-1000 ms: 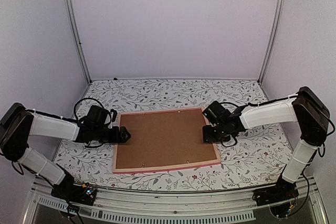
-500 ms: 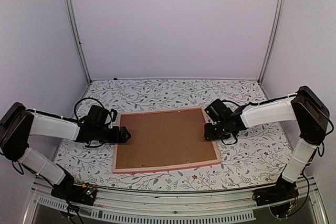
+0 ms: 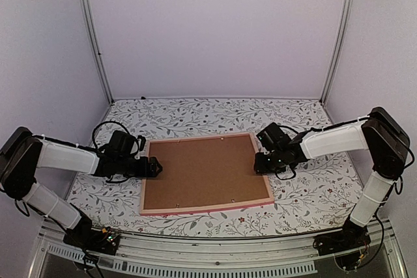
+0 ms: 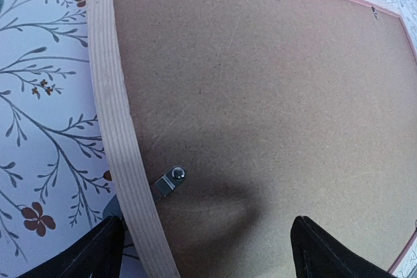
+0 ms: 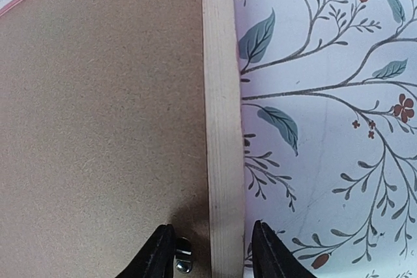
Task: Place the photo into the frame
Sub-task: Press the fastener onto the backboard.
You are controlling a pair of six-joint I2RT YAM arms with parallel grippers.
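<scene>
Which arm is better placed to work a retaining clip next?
Right, probably: the right gripper straddles the frame rail with the right-side clip at its fingertip. The left gripper hangs wide open, the left-side clip farther ahead of it.

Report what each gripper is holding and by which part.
Nothing is held. The right gripper straddles the right rail of the face-down pink-edged wooden frame without clamping it; the left gripper hangs open over its left rail.
</scene>
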